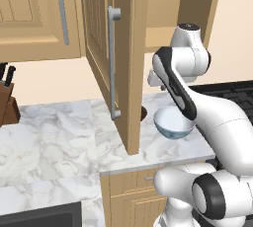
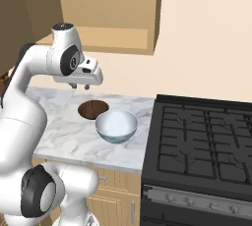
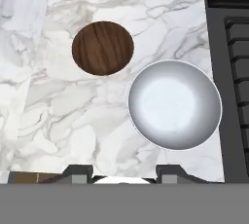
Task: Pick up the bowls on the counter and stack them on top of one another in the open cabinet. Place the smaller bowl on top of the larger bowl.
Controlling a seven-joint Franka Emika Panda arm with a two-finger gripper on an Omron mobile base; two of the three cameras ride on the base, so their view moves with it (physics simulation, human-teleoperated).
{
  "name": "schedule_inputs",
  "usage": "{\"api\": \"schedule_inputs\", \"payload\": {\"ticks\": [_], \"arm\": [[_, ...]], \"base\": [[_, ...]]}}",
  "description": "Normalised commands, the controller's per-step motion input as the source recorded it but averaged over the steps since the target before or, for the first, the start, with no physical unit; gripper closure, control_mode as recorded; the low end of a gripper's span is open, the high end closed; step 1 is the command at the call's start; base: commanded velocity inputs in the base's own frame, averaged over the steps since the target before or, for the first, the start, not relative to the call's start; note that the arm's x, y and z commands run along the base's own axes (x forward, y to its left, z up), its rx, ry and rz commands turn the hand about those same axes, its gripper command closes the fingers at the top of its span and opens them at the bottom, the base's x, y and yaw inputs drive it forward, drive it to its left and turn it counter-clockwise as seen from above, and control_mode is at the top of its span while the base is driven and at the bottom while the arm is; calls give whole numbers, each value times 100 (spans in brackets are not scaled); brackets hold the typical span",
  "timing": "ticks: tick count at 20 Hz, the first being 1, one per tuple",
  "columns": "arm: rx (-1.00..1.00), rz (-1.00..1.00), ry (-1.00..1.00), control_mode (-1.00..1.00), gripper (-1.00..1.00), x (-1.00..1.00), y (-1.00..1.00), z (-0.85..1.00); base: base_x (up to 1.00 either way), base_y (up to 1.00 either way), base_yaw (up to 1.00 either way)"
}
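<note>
While we hover above the bench [image 3: 58, 121] w/ the end effector [image 3: 124, 172] empty, fingers spread wide, both bowls sit on it below the open cabinet [image 1: 129, 63]. Smaller bowl [image 3: 102, 47], left of the larger bowl [image 3: 175, 104] & near it: prob. light, stiff; pinch the rim. Larger one looks heavier, glazed, slippery, breakable; take its rim too. Stove [image 3: 233, 82] just beyond, right; door edge crowds the lift path.

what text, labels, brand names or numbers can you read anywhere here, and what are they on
None: no readable text, label, brand or number in any view.
The larger bowl carries only a pale-blue pattern, no lettering.
The smaller bowl shows plain wood grain.
The counter, stove and open cabinet bear no markings.
The end effector has no legible label.
</note>
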Motion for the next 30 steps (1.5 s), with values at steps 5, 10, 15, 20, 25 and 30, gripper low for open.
{"api": "schedule_inputs", "payload": {"ticks": [5,10,15,20,25,30], "arm": [[0,4,0,-100,-100,-14,0,-9],[0,6,0,-100,-100,-25,0,-15],[-2,6,0,-100,-100,-22,0,-16],[-10,4,0,-100,-100,-16,3,-12],[-11,2,0,-100,-100,-10,8,-10],[-10,3,0,-100,-100,-13,10,-12]], "base": [[0,0,0],[0,0,0],[0,0,0],[0,0,0],[0,0,0],[0,0,0]]}}
